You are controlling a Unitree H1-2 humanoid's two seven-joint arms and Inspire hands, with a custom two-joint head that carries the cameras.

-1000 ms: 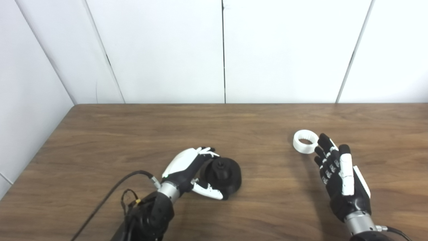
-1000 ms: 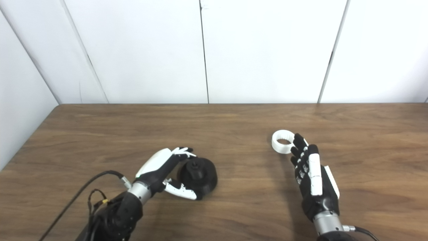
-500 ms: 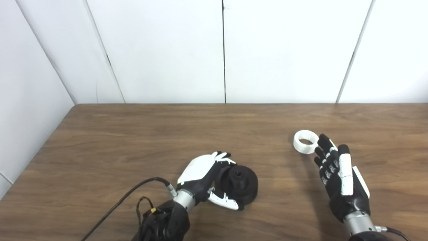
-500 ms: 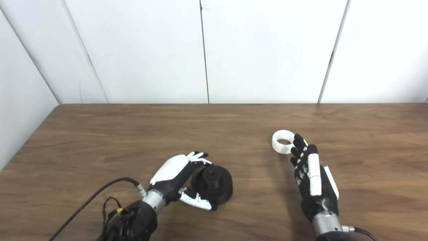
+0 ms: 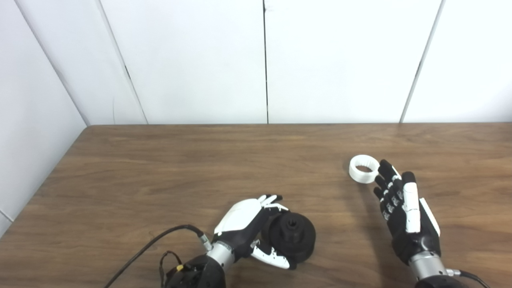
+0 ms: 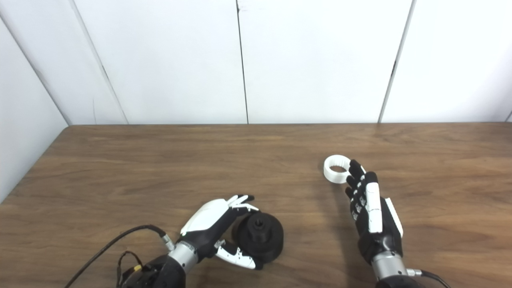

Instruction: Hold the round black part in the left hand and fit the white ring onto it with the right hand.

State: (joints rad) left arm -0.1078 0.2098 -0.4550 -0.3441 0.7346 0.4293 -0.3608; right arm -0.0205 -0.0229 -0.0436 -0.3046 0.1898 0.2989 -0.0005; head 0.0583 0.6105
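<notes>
The round black part (image 5: 293, 238) with a small hub on top is at the front middle of the wooden table (image 5: 200, 168). My left hand (image 5: 251, 224) is shut on it, fingers over its far-left side and thumb under its near edge. The white ring (image 5: 363, 169) lies flat on the table at the right. My right hand (image 5: 404, 208) hovers just in front and right of the ring, open with fingers straight, fingertips close to the ring's rim; I cannot tell whether they touch it.
A black cable (image 5: 160, 244) trails from my left wrist toward the bottom edge. White wall panels (image 5: 264, 60) stand behind the table's far edge, and another wall runs along its left edge.
My left hand has carried the black part to the right and nearer to the front edge. The right hand and the ring have stayed where they were. The camera shifted slightly.
</notes>
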